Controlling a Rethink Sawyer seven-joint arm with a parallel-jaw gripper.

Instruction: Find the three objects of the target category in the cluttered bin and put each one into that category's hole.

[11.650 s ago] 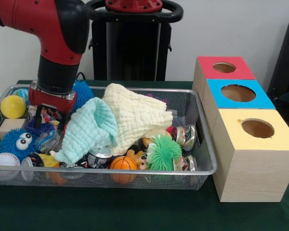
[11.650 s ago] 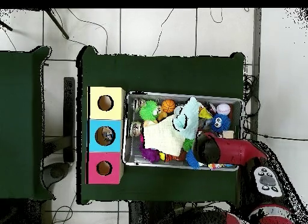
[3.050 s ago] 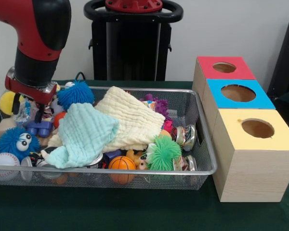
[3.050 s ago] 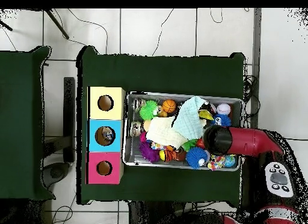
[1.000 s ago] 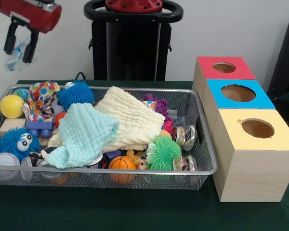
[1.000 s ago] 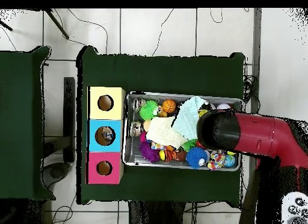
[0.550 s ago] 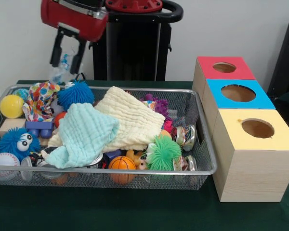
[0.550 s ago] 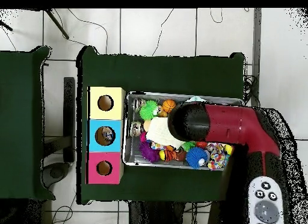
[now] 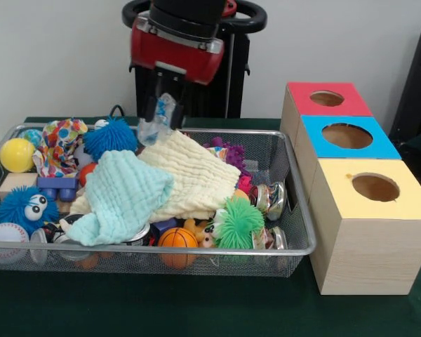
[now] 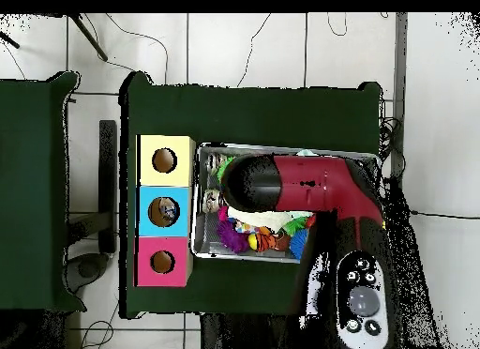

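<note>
My gripper (image 9: 162, 116) hangs over the middle of the wire bin (image 9: 196, 250), shut on a crumpled clear plastic piece with blue marks (image 9: 154, 128). The piece dangles just above the cream cloth (image 9: 196, 172). To the right stand three wooden boxes with a hole in each top: red (image 9: 328, 98), blue (image 9: 347, 135) and yellow (image 9: 375, 187). In the overhead view the red arm (image 10: 300, 184) covers most of the bin (image 10: 196, 206) and hides the gripper. There the yellow box (image 10: 165, 160), blue box (image 10: 164, 212) and red box (image 10: 163, 262) line up left of the bin.
The bin holds a light-blue cloth (image 9: 119, 193), a green spiky ball (image 9: 237, 223), a small basketball (image 9: 178, 239), a blue fuzzy ball with eyes (image 9: 24, 207), a yellow ball (image 9: 17, 154), a baseball (image 9: 5, 235) and crushed cans (image 9: 270, 198).
The arm lifted the plastic piece from the bin's left end, raised it high, then swung right and down with it to above the cream cloth.
</note>
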